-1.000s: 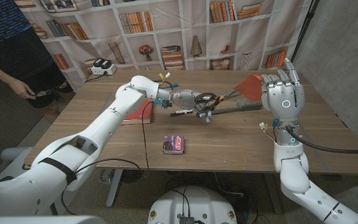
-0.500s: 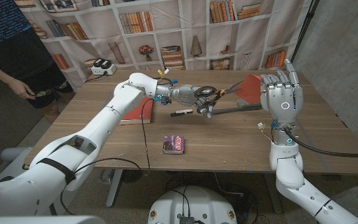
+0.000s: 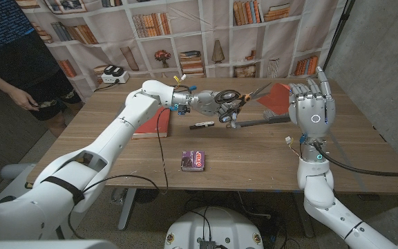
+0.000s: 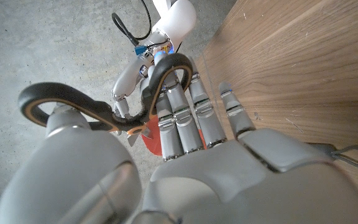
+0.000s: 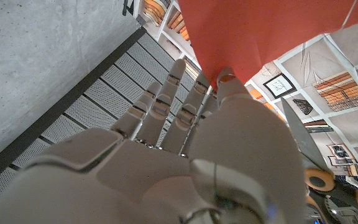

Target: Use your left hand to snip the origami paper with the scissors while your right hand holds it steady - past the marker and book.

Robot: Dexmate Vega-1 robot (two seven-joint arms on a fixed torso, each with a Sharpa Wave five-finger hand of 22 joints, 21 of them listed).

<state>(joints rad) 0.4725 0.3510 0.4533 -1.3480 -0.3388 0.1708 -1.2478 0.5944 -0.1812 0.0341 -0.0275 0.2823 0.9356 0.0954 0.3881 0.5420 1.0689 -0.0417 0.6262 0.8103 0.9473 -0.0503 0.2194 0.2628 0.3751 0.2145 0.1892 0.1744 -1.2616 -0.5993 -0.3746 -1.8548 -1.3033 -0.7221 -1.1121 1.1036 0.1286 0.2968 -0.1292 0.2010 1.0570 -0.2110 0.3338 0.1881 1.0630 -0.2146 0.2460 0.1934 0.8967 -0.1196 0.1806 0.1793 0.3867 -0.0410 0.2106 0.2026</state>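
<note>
The scissors (image 3: 244, 99) were gripped by the left hand (image 3: 221, 105) above the table (image 3: 254, 159), blades open toward the paper (image 3: 279, 95). The paper was pinched upright by the right hand (image 3: 312, 106), beyond the marker (image 3: 201, 125) and book (image 3: 153, 124).

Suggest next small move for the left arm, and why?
Probably ease the scissors toward the red origami paper until its edge sits between the blades. The left robot hand holds them open near it, while the right robot hand pinches the sheet up.
</note>
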